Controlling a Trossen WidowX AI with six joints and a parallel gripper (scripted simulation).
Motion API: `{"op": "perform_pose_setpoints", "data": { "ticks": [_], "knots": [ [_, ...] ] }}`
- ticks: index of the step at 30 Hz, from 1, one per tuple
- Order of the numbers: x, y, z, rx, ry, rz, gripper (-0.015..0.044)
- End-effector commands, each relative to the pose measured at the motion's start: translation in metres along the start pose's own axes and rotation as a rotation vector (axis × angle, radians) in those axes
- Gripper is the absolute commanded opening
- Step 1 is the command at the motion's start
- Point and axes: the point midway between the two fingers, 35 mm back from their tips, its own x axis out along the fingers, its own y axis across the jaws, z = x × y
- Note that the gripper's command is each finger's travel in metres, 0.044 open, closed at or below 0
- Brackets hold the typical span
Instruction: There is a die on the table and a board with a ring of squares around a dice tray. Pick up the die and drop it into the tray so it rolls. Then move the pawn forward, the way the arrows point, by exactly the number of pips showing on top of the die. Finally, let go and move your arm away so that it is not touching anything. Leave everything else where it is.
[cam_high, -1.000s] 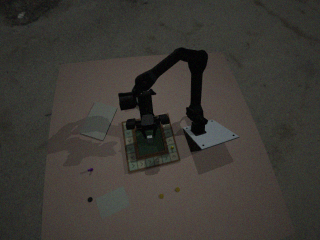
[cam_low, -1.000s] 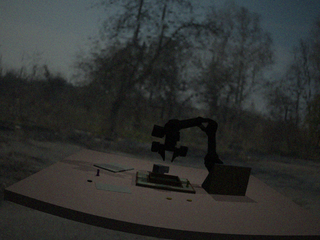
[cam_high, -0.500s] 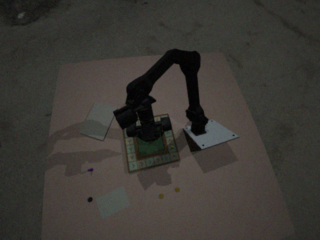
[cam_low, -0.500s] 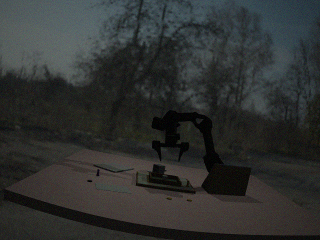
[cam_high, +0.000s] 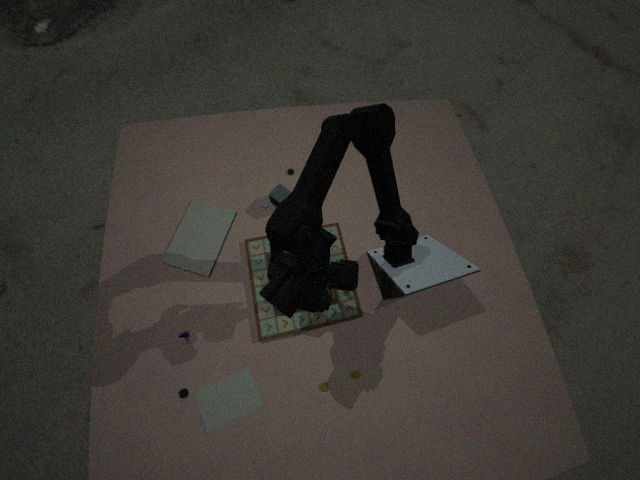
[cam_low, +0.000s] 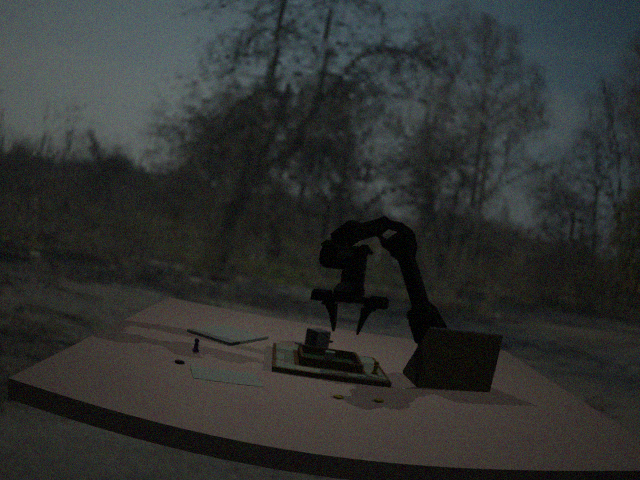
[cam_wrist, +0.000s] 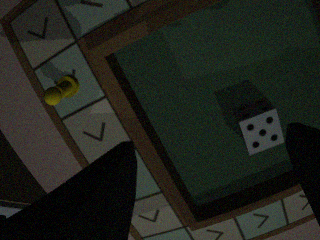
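Five pips face up on the die (cam_wrist: 260, 131), which lies inside the tray (cam_wrist: 194, 87) so the count can be read. Partly open and empty, the pincer (cam_low: 346, 320) hangs above the tray; the yellow pawn (cam_wrist: 62, 90) waits on a square outside the tray.

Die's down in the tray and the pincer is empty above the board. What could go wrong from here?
1. The die shows five pips in the wrist view, but the dim light could cause a miscount, so the pawn may end up on the wrong square.
2. The pawn is small and stands close beside the tray wall; the open pincer could clip that wall or topple the pawn while grasping.
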Motion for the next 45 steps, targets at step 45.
{"op": "perform_pose_setpoints", "data": {
  "ticks": [45],
  "knots": [
    [0.069,0.093,0.011,1.028,0.014,-0.071,0.02]
  ]
}}
